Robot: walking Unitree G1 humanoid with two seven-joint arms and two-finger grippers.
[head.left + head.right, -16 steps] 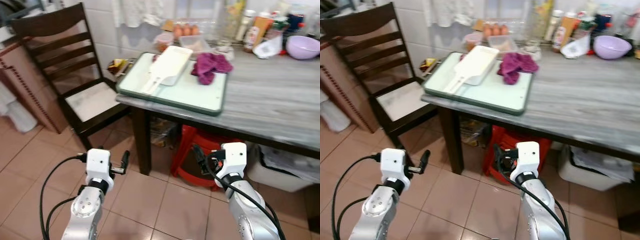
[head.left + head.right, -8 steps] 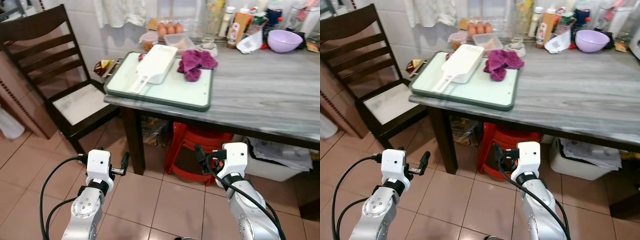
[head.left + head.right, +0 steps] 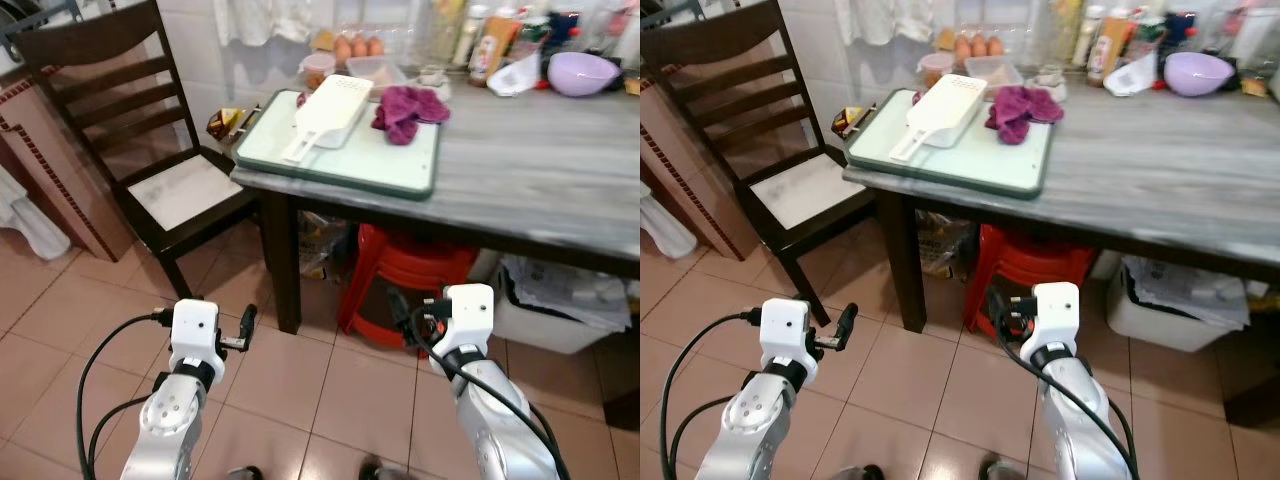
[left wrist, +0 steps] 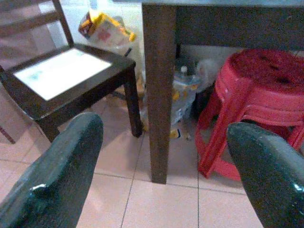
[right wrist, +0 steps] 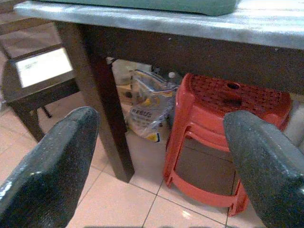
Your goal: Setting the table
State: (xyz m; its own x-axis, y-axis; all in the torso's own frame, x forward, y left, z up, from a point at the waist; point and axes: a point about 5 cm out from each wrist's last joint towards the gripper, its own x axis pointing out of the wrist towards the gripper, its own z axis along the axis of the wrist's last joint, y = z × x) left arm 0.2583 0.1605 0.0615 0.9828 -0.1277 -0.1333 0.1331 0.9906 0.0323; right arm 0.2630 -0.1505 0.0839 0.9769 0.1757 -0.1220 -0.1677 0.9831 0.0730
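red stool (image 3: 415,285) under table (image 3: 540,185), dark chair (image 3: 150,170) beside it

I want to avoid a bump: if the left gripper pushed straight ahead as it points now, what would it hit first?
Most likely the dark table leg, which stands midway between the open left gripper's fingers in its wrist view. The red stool sits off to one side. Depth is unclear.

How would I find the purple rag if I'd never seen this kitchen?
Start at the grey table and go to its corner nearest the dark wooden chair, where a pale green tray lies. The purple rag is crumpled on the tray's far edge, beside a white plastic scoop. It is the only soft, bunched-up thing there, darker than the lilac bowl farther along.
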